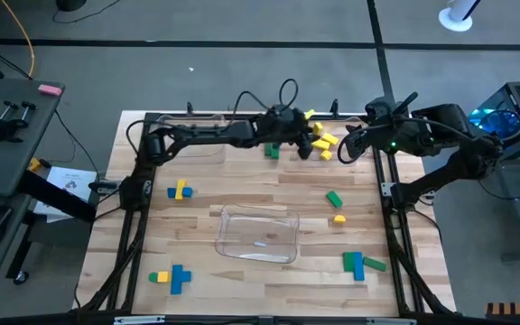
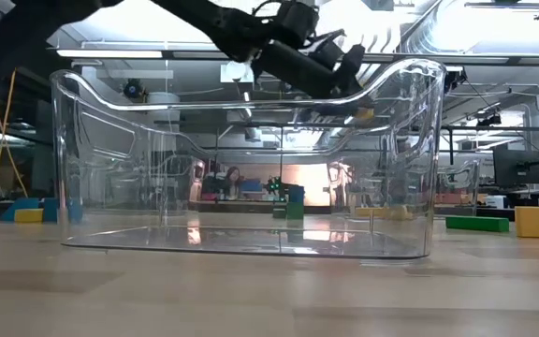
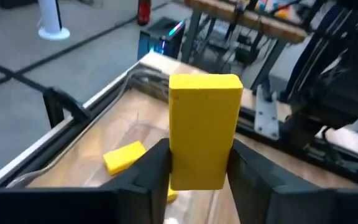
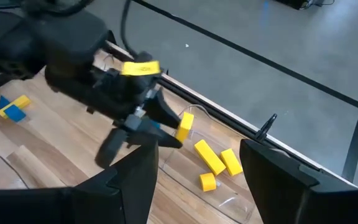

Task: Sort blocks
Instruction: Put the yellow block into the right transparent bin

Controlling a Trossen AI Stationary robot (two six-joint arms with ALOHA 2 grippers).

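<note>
My left gripper (image 1: 310,144) reaches from the table's left to its far right part and is shut on a yellow bar block (image 3: 204,130), seen too in the right wrist view as the yellow bar (image 4: 185,126). Just below lie three yellow blocks (image 4: 211,157) inside a clear tray (image 4: 229,200), flat on its floor. My right gripper (image 4: 197,186) hangs open above the table's far right edge, holding nothing. Green blocks (image 1: 334,198), blue-and-green blocks (image 1: 357,264) and yellow-and-blue blocks (image 1: 181,190) lie scattered on the wood. My left gripper pinches the yellow bar's lower part (image 3: 199,174) between its two fingers (image 3: 156,167), one on each broad side. The fingers come from the table's left, slanting slightly down. The bar stands roughly upright above the fingers, lifted clear over the tray with the yellow blocks.
A large clear tray (image 1: 260,233) stands in the table's middle near part and fills the low view as the clear tray (image 2: 251,159). A green block (image 1: 272,152) lies under the left arm. Another blue-and-yellow pair (image 1: 171,277) sits near the front left. A dark frame rail (image 1: 388,190) borders the right side.
</note>
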